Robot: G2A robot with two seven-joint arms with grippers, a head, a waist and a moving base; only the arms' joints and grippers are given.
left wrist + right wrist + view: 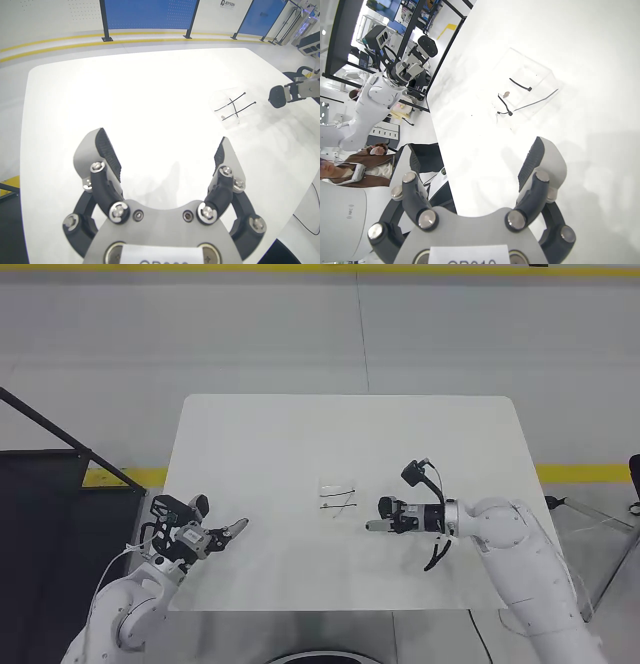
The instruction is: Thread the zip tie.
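In the top view, black zip ties [338, 500] lie crossed in a clear tray [337, 484] at the middle of the white surface [300, 434]. The left tool [222, 518] sits at the lower left, its fingers apart. The right tool [377, 516] is just right of the tray, also spread.

In the left wrist view, the left tool [162, 136] stands wide apart above the bare surface [125, 87], well away from the zip ties [235, 108]. A white label [162, 255] on its base has print that is cut off.

In the right wrist view, the right tool [473, 145] gapes wide, with the zip ties [520, 85] ahead in the tray [527, 63]. Its base carries a similar label [470, 255].
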